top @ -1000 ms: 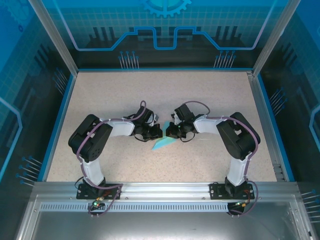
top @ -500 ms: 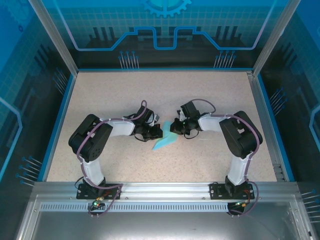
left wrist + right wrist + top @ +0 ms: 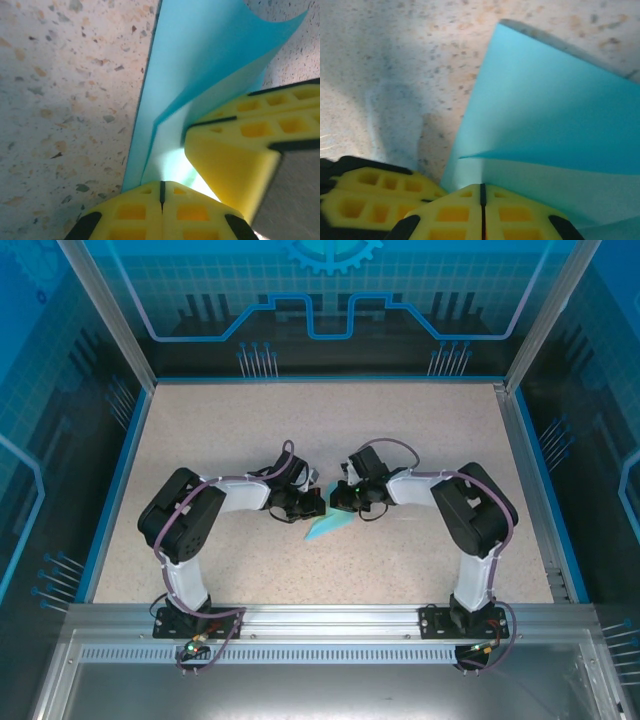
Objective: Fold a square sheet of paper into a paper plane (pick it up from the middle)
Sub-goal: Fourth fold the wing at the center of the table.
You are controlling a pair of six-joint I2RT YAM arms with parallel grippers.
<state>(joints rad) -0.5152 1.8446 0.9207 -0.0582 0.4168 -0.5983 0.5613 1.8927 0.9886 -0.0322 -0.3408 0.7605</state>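
Note:
The light cyan-blue sheet of paper (image 3: 325,528) lies partly folded on the speckled table, between and just in front of both grippers. My left gripper (image 3: 311,505) and right gripper (image 3: 338,500) meet nose to nose over its middle. In the left wrist view the paper (image 3: 200,65) rises as a curled flap from my shut left gripper (image 3: 161,192), and the right gripper's yellow fingers (image 3: 235,155) press in beside it. In the right wrist view the paper (image 3: 550,120) shows a crease running from my shut right gripper (image 3: 481,192), with the left gripper's fingers (image 3: 375,195) alongside.
A blue rim (image 3: 118,480) and metal posts border the speckled tabletop (image 3: 330,430). Blue patterned panels close off the back and sides. A metal rail (image 3: 330,620) holding both arm bases runs along the near edge.
Half a second ago the right gripper had drawn back to the right with a paper flap raised. It has since swung left again to meet the left gripper, and the flap sits lower.

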